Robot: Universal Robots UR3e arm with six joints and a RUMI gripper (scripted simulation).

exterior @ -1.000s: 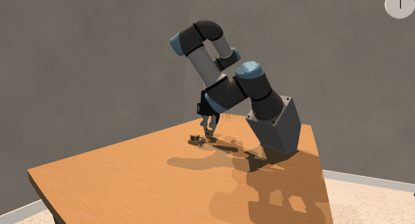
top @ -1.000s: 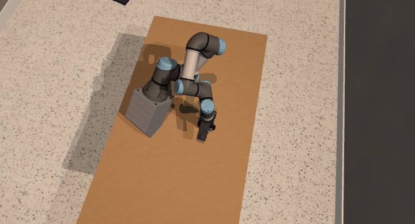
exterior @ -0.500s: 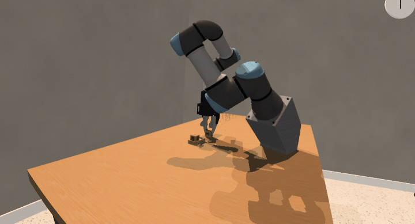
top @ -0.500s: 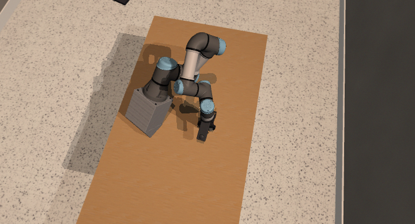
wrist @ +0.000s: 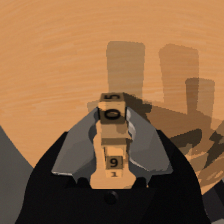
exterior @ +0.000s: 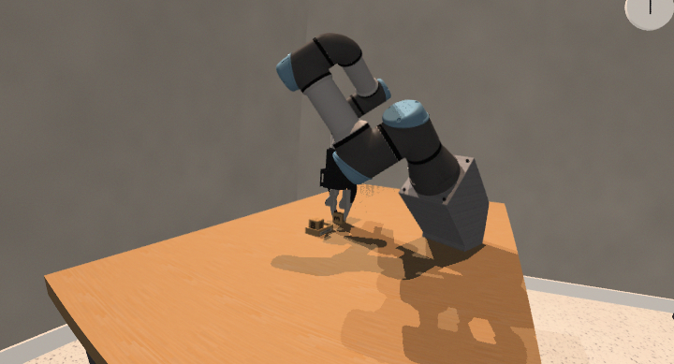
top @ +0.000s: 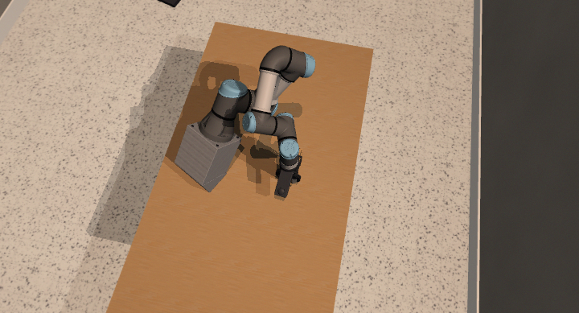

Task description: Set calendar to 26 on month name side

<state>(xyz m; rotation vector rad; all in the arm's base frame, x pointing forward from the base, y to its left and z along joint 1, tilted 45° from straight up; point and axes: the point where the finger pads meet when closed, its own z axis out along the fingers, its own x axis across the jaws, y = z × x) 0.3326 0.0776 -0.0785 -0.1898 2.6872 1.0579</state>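
Currently: one claw (top: 285, 182) (exterior: 340, 218) (wrist: 112, 107), pinching the number cube (exterior: 338, 217) (wrist: 112, 113) by opposite sides, 0 and 5 uncovered, presumably for reorienting; one tray (exterior: 324, 231) (wrist: 112, 182), just left in the exterior view on the surface (top: 243, 249) (exterior: 188, 290) (wrist: 50, 50), carrying the second cube (exterior: 315, 224) (wrist: 114, 162).

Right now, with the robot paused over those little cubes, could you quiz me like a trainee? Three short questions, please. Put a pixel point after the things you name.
1. True or false: the held cube (exterior: 338, 218) (wrist: 112, 114) sits inside the tray (exterior: 311, 231) (wrist: 112, 182).
2. Which digit shows on the held cube from the wrist? a) 8 b) 0 c) 4
3. Fill in: the arm (top: 266, 89) (exterior: 329, 107) is mounted on a ____-coloured block (top: 195, 152) (exterior: 438, 220).

Key: 1 false; 2 b; 3 grey.
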